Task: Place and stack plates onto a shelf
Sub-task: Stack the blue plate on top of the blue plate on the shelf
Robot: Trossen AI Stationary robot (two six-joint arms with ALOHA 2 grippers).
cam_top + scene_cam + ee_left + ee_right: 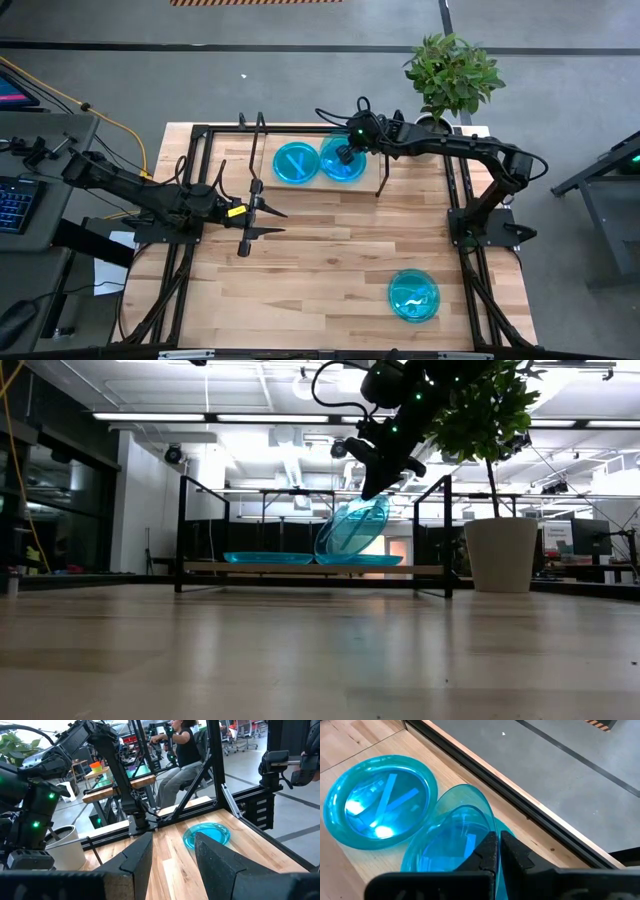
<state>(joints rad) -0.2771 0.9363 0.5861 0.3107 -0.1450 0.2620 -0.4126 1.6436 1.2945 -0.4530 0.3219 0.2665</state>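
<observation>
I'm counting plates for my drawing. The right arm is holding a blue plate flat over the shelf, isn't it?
Not flat. The low view shows the plate tilted steeply, its lower edge on the right-hand stack on the shelf, pinched at its upper edge by the right gripper.

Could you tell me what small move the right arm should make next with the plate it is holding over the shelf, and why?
Probably lower and level it. The right end effector grips the tilted plate by its upper rim; the lower edge rests on the flat plate at the shelf's right end. Laying it flat before release should seat it on that stack. The left end effector waits mid-table.
</observation>
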